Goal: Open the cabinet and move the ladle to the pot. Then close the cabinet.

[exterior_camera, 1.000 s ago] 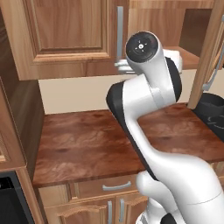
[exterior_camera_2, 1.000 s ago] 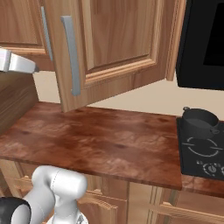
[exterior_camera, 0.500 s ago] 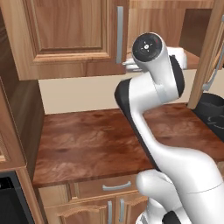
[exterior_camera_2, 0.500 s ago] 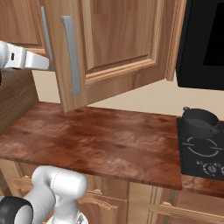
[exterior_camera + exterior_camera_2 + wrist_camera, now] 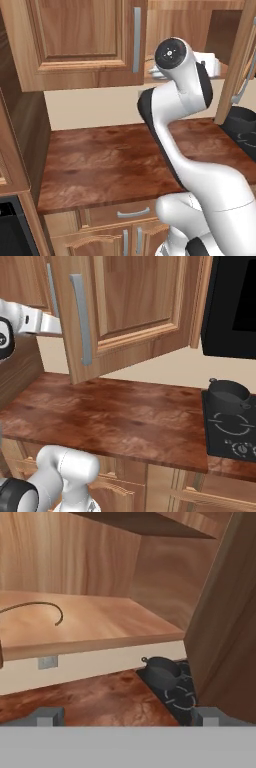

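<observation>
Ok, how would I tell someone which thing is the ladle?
Look into the open cabinet above the counter, at its bottom shelf. The ladle lies on that shelf toward the left in the hand view: a thin dark curved handle. The squat dark pot sits lower down, on the stove.

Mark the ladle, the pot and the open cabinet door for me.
ladle (image 5: 47, 607): hand view, on its thin curved handle lying on the cabinet shelf.
pot (image 5: 227, 394): right base view, on its dark side wall, on the stove.
open cabinet door (image 5: 132, 301): right base view, on its raised wooden panel.
</observation>
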